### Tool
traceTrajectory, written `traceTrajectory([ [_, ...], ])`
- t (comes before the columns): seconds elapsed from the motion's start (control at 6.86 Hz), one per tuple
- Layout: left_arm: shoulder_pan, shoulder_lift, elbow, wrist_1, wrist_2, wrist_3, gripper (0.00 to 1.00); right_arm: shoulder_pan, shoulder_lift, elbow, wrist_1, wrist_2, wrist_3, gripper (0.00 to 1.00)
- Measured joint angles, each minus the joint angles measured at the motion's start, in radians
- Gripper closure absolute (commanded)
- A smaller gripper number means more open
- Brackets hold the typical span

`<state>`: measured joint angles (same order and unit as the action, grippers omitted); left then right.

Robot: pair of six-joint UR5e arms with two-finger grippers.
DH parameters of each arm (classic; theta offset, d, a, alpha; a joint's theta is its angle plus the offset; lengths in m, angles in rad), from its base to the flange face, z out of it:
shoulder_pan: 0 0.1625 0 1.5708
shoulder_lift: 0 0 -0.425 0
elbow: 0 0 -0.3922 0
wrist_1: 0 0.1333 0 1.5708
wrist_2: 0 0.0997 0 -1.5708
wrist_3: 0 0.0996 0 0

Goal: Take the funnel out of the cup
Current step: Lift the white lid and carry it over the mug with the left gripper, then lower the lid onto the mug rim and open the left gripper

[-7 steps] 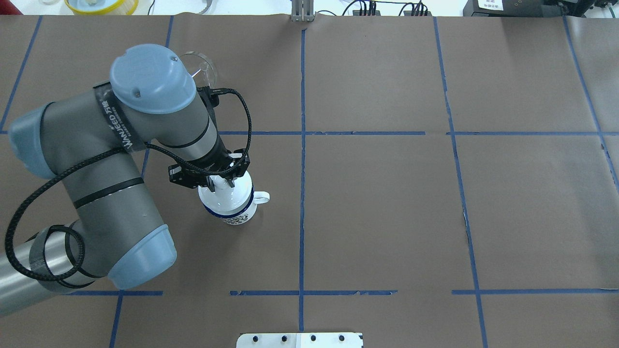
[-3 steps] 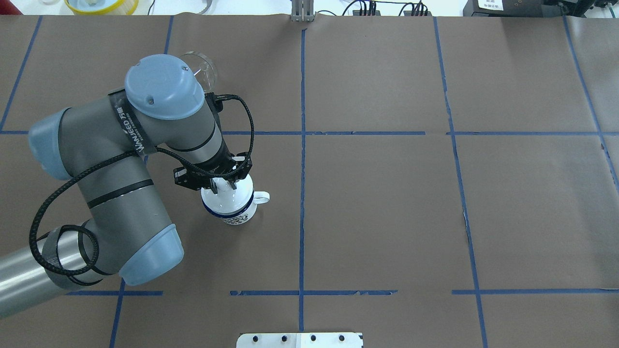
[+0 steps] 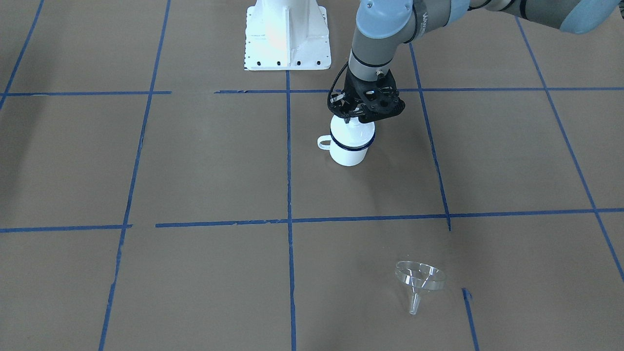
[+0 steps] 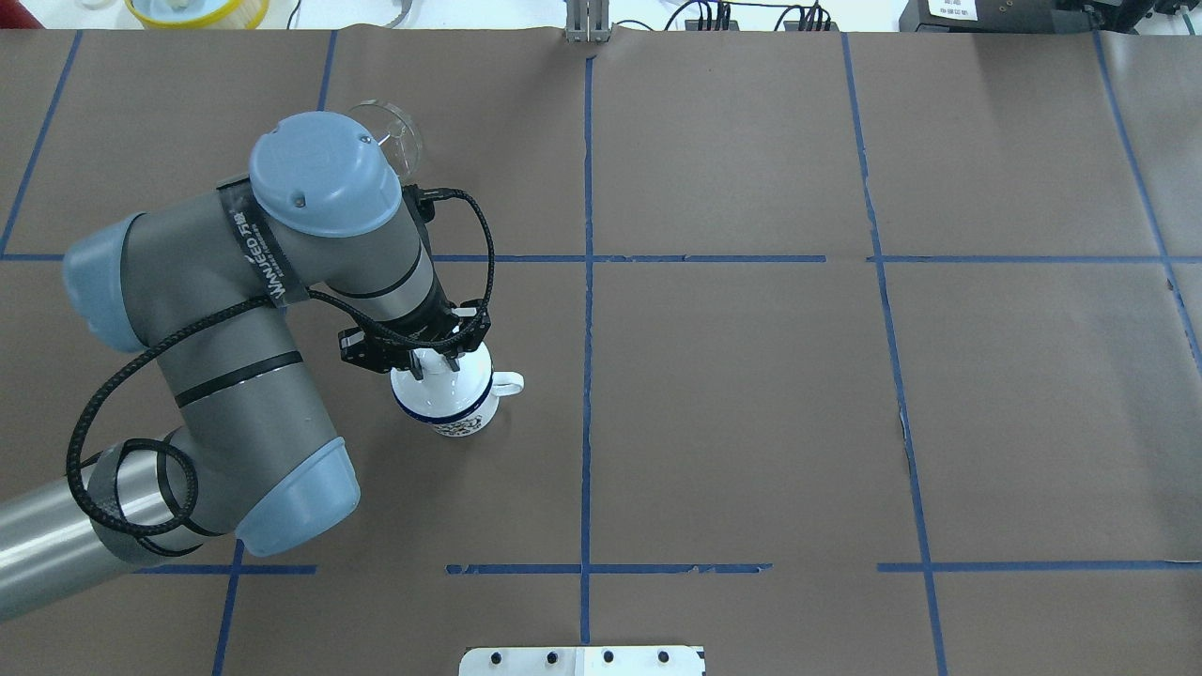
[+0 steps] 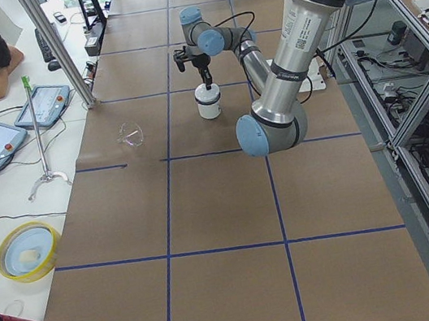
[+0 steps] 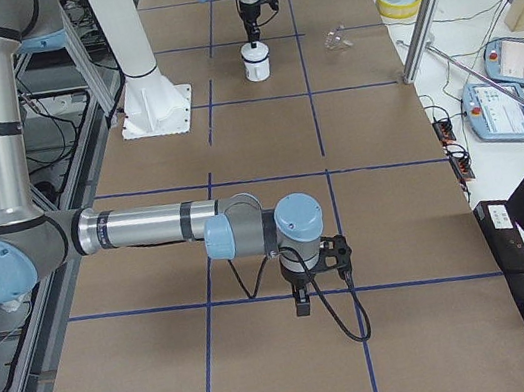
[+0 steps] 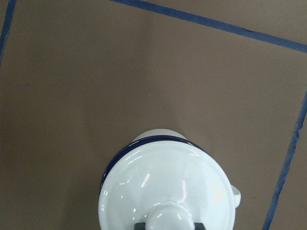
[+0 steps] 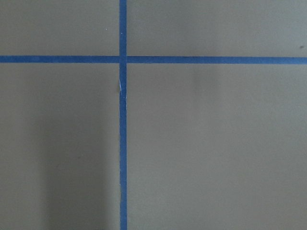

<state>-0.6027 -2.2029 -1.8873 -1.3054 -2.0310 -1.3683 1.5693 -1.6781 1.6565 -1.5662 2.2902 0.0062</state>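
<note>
Funnel (image 3: 420, 278): outside cup (image 3: 349, 148), on table (image 3: 195, 161) far beyond it, well apart.
Left gripper (image 3: 352, 121): nearer one; jaws astride lid (image 7: 168, 182) knob, grip unclear.
Right gripper (image 6: 302, 301): jaws, cannot tell.

Left end effector (image 3: 354, 122) over cup (image 3: 347, 152), funnel (image 3: 419, 279) on table (image 3: 195, 161) — well apart

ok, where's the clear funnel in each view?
Front-facing: funnel lower right.
Overhead: funnel upper left, beside the arm's blue cap.
Exterior left: funnel left of centre.
Exterior right: funnel top, right of centre.
Left wrist: absent.
Right wrist: absent.
Landmark: white cup, in all but the right wrist view.
</note>
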Motion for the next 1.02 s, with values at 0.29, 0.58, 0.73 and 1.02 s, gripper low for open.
traceTrajectory([
  [0.29,0.005,0.010,0.000,-0.004,0.000,0.001,1.00,0.000,0.000,0.000,0.000,0.000,0.000,0.00],
  [0.58,0.007,0.020,0.000,-0.020,0.000,-0.001,1.00,0.000,0.000,0.000,0.000,0.000,0.000,0.00],
  [0.73,0.008,0.021,0.000,-0.025,0.000,-0.002,1.00,0.000,0.000,0.000,0.000,0.000,0.000,0.00],
  [1.02,0.008,0.021,-0.001,-0.027,0.000,-0.003,1.00,0.000,0.000,0.000,0.000,0.000,0.000,0.00],
])
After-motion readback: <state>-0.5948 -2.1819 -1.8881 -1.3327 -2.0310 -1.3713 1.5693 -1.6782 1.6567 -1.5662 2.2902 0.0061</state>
